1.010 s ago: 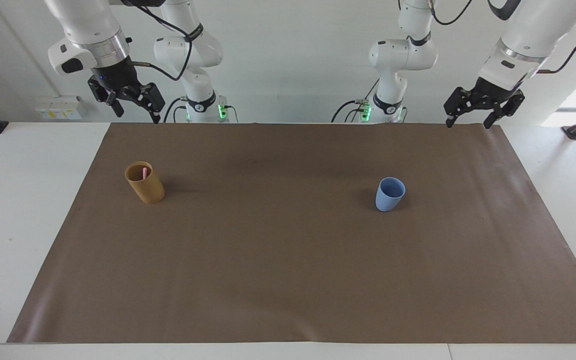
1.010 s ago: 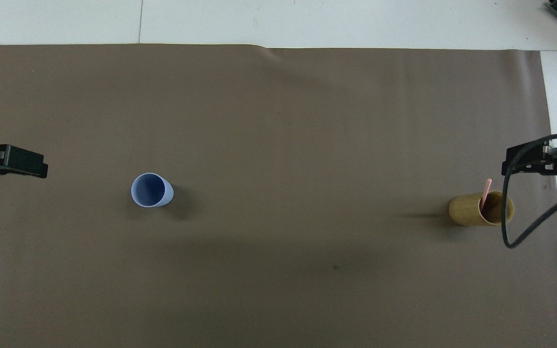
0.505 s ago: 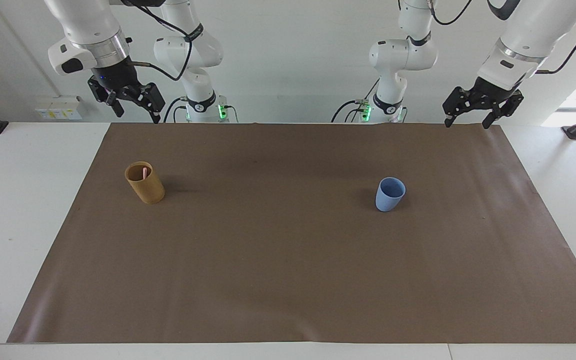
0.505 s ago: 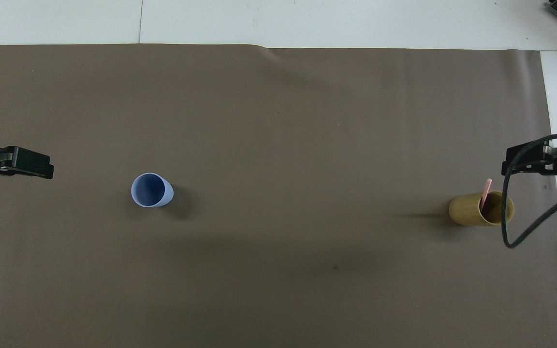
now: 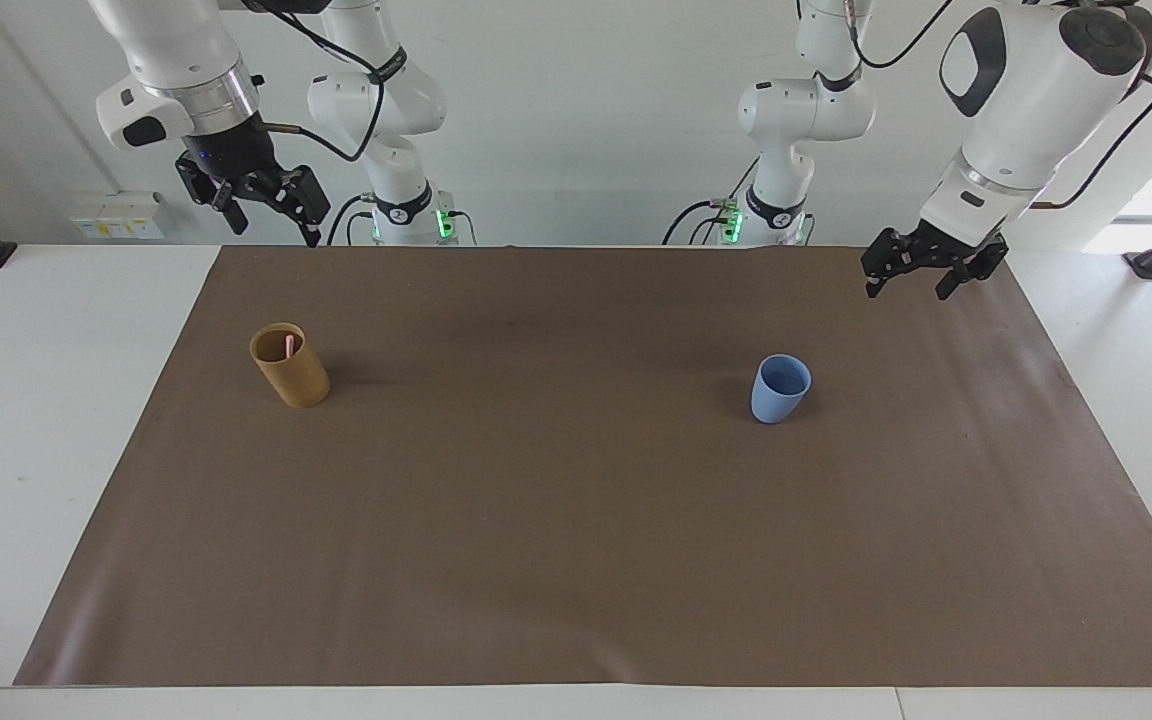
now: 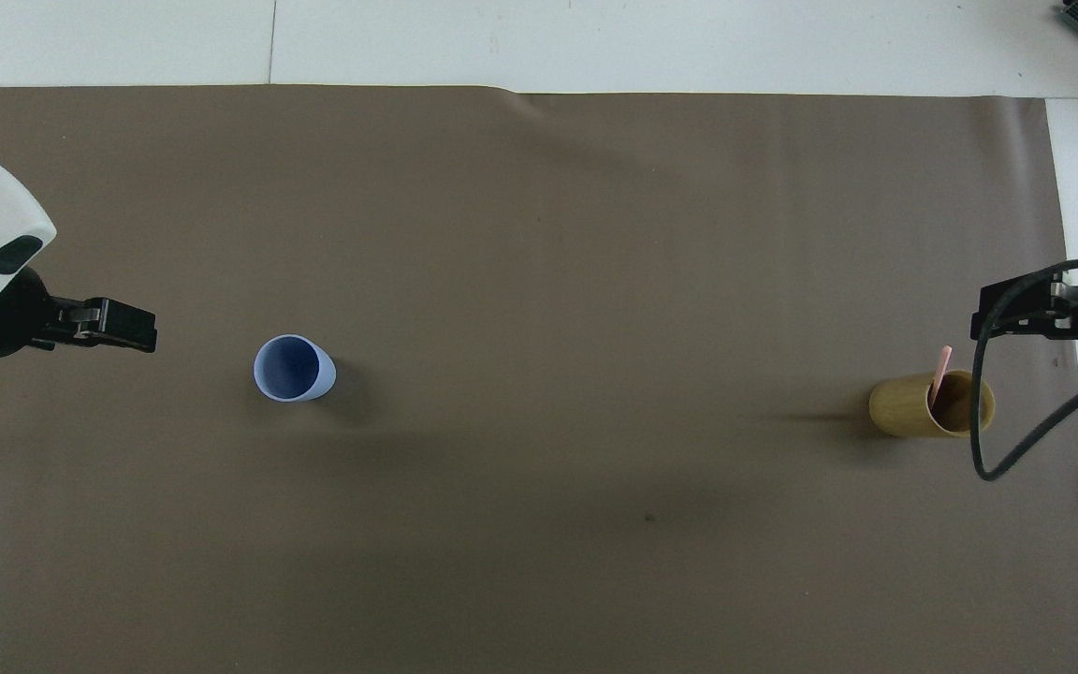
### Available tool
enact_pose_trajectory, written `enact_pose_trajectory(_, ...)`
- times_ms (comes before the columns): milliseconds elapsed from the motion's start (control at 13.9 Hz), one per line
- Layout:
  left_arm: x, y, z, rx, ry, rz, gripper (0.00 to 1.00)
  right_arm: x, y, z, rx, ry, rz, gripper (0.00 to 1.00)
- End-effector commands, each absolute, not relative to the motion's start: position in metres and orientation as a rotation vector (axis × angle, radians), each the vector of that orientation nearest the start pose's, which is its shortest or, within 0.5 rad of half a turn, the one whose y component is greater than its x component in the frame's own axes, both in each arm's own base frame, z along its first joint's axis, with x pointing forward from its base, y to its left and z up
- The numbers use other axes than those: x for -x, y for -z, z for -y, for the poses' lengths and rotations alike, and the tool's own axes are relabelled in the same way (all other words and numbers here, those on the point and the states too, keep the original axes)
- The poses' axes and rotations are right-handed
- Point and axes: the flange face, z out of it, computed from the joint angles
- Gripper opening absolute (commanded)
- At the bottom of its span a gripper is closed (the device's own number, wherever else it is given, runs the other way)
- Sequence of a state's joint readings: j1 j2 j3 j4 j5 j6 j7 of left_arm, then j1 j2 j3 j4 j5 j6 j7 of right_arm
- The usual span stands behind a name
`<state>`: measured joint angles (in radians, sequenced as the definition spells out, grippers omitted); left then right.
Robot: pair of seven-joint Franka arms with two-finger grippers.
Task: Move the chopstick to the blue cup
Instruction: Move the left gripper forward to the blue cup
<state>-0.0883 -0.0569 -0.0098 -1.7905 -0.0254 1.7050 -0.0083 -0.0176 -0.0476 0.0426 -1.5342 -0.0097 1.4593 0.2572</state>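
The pale-pink chopstick (image 5: 289, 345) (image 6: 941, 368) stands in a tan-brown cylindrical holder (image 5: 293, 375) (image 6: 909, 407) toward the right arm's end of the mat, its tip poking above the rim. The light-blue cup (image 5: 780, 392) (image 6: 293, 368) stands upright and empty toward the left arm's end. My left gripper (image 5: 906, 288) (image 6: 141, 332) hangs open and empty over the mat, to the side of the blue cup. My right gripper (image 5: 271, 228) (image 6: 1016, 314) waits open and empty, high up, over the mat's edge by the holder.
A brown mat (image 5: 556, 520) covers most of the white table (image 5: 46, 420). A black cable (image 6: 1016, 449) loops down from the right arm beside the holder.
The left arm has swung in and come lower, its gripper closer to the blue cup. The right arm, both cups and the chopstick have not moved.
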Motion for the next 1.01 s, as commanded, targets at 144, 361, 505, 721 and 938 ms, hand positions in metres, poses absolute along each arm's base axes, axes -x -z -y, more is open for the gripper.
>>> enact_pose_trajectory(144, -0.531, -0.522, 0.060, 3.181, 0.015, -0.112, 1.00, -0.525, -0.657, -0.010, 3.114, -0.026, -0.351, 1.00)
enact_pose_trajectory(361, -0.533, -0.482, 0.064, 3.188, 0.033, -0.097, 1.00, -0.525, -0.657, -0.010, 3.114, -0.028, -0.354, 1.00)
enact_pose_trajectory(505, -0.533, -0.470, 0.063, 3.189, 0.058, -0.089, 1.00, -0.525, -0.657, -0.010, 3.115, -0.028, -0.351, 1.00)
enact_pose_trajectory(721, -0.542, -0.427, 0.082, 3.210, 0.023, -0.003, 1.00, -0.525, -0.657, -0.010, 3.115, -0.028, -0.351, 1.00)
enact_pose_trajectory(938, -0.537, -0.399, 0.097, 3.209, 0.040, 0.085, 1.00, -0.525, -0.657, -0.010, 3.115, -0.028, -0.351, 1.00)
